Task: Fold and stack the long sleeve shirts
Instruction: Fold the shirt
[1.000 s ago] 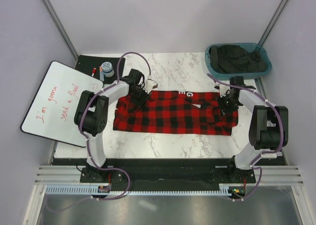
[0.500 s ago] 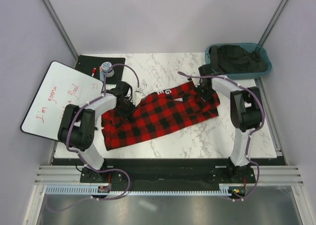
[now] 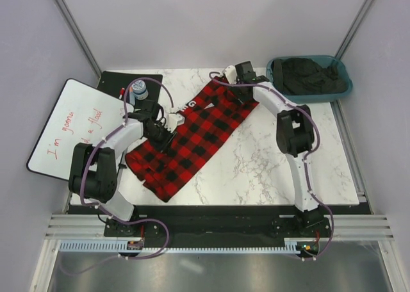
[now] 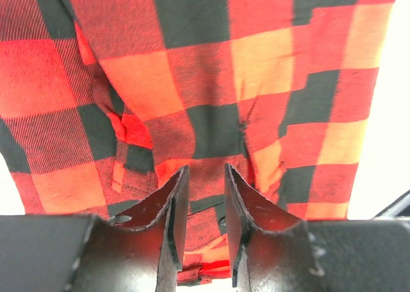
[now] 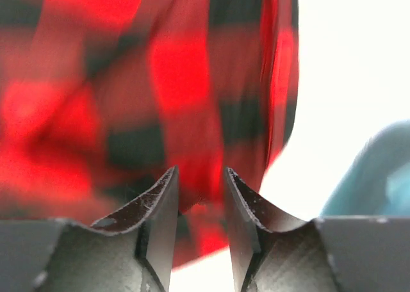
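Observation:
The red-and-black check flannel shirt (image 3: 192, 135) lies folded in a long band, running diagonally from the front left to the back middle of the marble table (image 3: 269, 170). Its white neck label (image 3: 189, 104) shows at the left edge. My left gripper (image 3: 160, 129) is shut on the shirt's left edge; the left wrist view shows fabric (image 4: 192, 68) pinched between the fingers (image 4: 205, 173). My right gripper (image 3: 234, 81) is at the shirt's far end; the right wrist view shows blurred fabric (image 5: 160, 81) between the fingers (image 5: 198, 173).
A blue bin (image 3: 271, 84) with dark clothing (image 3: 307, 75) stands at the back right, close to the right gripper, and shows in the right wrist view (image 5: 378, 177). A whiteboard (image 3: 70, 132) lies at the left. A black mat (image 3: 115, 81) holds a cup (image 3: 138, 88) and marker (image 3: 122, 91).
Both grippers have swung the shirt from lying straight across the table to a diagonal. The right gripper moved far back and left, the left gripper moved left and nearer.

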{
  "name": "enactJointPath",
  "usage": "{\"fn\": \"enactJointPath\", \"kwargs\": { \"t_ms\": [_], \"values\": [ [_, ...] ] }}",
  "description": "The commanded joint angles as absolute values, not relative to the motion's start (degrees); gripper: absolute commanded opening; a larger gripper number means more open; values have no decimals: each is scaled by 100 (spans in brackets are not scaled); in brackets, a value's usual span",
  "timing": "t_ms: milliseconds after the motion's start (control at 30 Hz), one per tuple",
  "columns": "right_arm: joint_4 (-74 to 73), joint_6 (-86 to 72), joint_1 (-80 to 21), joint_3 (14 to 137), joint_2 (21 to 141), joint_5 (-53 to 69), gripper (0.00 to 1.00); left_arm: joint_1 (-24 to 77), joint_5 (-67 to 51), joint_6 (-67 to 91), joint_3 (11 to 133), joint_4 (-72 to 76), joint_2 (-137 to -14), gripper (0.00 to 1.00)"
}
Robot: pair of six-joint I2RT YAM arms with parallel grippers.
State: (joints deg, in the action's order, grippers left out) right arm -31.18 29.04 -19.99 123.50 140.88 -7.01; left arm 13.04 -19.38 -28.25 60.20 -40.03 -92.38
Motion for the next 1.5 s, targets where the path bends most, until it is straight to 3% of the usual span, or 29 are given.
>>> {"fn": "enactJointPath", "kwargs": {
  "t_ms": [0,400,667,767,1000,1167,1400,1467],
  "values": [
    [-2795,2428,-1925,11060,12157,-19,43,1327,-2233,-3023,6074,-4131,-9368,35],
    [-3682,1740,-1267,10178,11601,1002,40,2626,-1555,-2427,5818,-3893,-10212,30],
    [-4096,1636,-932,10696,12251,1484,37,4385,-2959,-906,7109,-4043,-11012,28],
    [-4131,1547,-1046,10635,12357,1538,36,4491,-3285,-686,7514,-4034,-10987,31],
    [-3937,1468,-1642,10353,12568,1057,34,3438,-4043,-386,6400,-2971,-8985,38],
    [-3946,1696,-1793,10844,13288,634,32,2508,-4060,-483,5907,-2769,-7825,55],
    [-3683,1854,-1854,12153,14386,167,31,1495,-4271,-755,5414,-2926,-7199,72],
    [-3656,1811,-1854,12697,14545,149,31,1389,-4245,-940,5432,-2962,-7128,89]
  ]
}}
